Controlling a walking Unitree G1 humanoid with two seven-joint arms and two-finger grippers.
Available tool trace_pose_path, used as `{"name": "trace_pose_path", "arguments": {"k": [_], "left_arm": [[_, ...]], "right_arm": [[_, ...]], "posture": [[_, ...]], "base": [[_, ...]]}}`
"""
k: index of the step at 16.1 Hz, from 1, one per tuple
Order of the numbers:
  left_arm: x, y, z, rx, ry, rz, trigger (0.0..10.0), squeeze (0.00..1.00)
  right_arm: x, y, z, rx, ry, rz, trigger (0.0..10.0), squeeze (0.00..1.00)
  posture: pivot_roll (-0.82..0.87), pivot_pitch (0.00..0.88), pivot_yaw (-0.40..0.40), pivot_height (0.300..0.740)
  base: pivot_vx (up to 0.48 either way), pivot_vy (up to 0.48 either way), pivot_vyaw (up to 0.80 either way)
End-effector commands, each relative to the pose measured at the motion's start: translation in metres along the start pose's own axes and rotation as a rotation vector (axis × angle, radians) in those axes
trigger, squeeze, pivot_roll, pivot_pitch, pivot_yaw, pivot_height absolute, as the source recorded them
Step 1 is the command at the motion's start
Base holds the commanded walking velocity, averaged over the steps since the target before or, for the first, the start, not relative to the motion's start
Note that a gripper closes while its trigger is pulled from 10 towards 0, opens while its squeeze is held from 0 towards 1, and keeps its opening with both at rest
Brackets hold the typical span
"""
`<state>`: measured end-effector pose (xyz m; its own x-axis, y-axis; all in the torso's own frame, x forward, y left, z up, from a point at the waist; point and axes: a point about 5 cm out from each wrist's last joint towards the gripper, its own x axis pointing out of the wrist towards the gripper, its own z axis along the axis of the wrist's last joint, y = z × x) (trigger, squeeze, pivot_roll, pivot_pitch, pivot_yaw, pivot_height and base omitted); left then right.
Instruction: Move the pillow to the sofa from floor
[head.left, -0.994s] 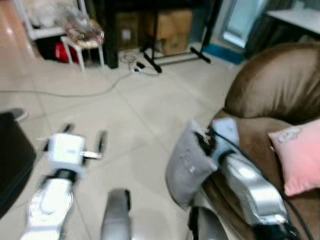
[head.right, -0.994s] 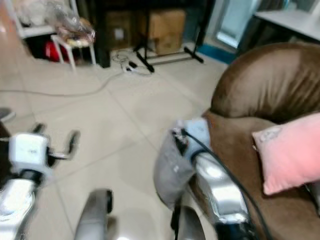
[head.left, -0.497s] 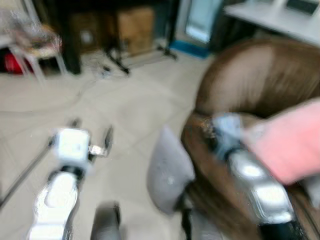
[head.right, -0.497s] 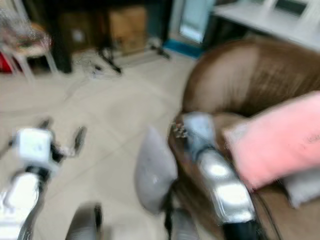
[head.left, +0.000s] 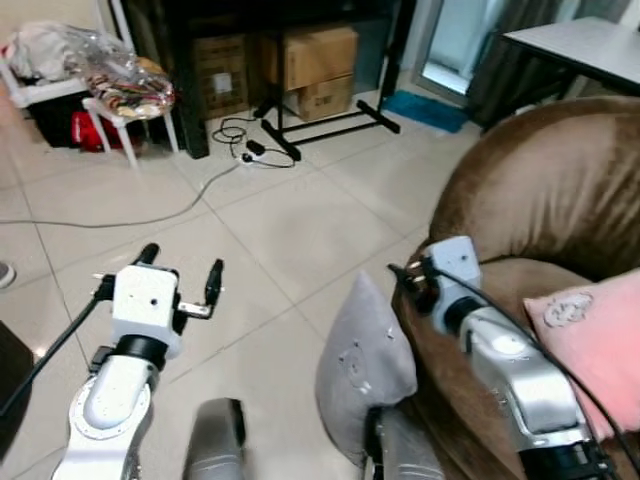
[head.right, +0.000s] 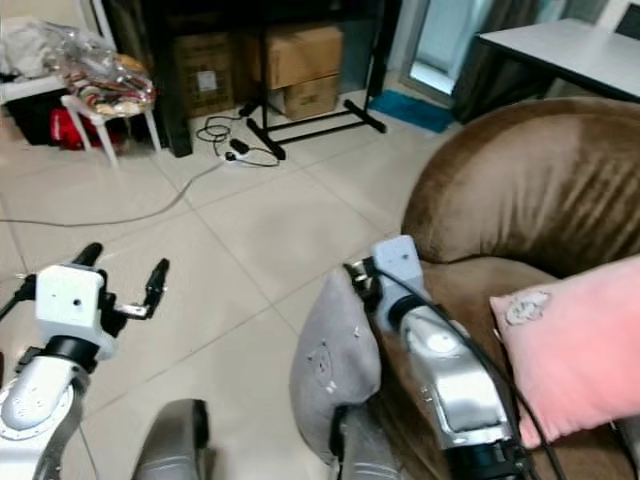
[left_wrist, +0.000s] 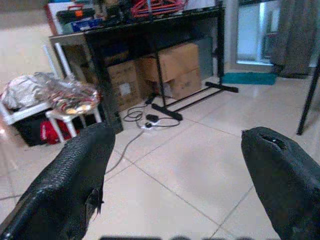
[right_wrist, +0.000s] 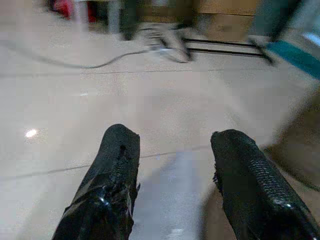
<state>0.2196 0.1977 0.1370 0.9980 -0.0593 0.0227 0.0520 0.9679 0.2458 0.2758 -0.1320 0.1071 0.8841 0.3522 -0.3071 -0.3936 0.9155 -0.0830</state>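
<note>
One grey fabric pillow (head.left: 362, 372) stands against the brown velvet sofa (head.left: 540, 210), the right tool (right_wrist: 172, 187) open beside it. Left tool (head.left: 180, 275) spread. Three cardboard boxes (head.left: 318, 56) far.

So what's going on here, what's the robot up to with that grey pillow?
The robot has to bring a grey pillow to the brown sofa. The pillow leans against the sofa's front edge, with the right claw open and empty beside it, above the tiled floor. The pillow is not on the seat yet. A pink pillow already lies on the sofa. The left claw hangs open over the floor, holding nothing.
</note>
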Motion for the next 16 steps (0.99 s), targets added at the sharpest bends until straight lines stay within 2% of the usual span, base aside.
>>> {"name": "trace_pose_path", "arguments": {"k": [1,7,12,14,16], "left_arm": [[-0.001,0.000,-0.001,0.011,0.005,0.002,10.0,0.00],[-0.004,0.000,-0.003,0.025,0.013,0.010,10.0,0.00],[-0.006,0.006,-0.005,0.049,0.036,0.008,10.0,0.00],[-0.006,0.008,-0.005,0.055,0.038,0.006,10.0,0.00],[-0.006,0.011,-0.004,0.073,0.046,-0.007,10.0,0.00]], "right_arm": [[0.001,0.001,0.000,-0.017,-0.004,0.017,10.0,0.00],[0.008,-0.002,-0.004,-0.026,0.013,0.027,10.0,0.00],[0.013,-0.011,-0.009,0.031,0.043,-0.005,10.0,0.00],[0.016,-0.011,-0.012,0.054,0.052,-0.006,10.0,0.00],[0.025,-0.004,-0.015,0.070,0.070,0.031,10.0,0.00]], "posture": [[0.02,0.000,-0.083,0.555],[0.03,0.000,-0.090,0.505],[0.04,0.000,-0.080,0.450],[0.04,0.000,-0.073,0.430],[0.06,0.000,-0.088,0.425]], "base": [[0.000,0.000,0.00],[0.000,0.000,0.00],[0.000,0.000,0.00],[0.000,0.000,0.00],[0.000,0.000,0.00]]}}
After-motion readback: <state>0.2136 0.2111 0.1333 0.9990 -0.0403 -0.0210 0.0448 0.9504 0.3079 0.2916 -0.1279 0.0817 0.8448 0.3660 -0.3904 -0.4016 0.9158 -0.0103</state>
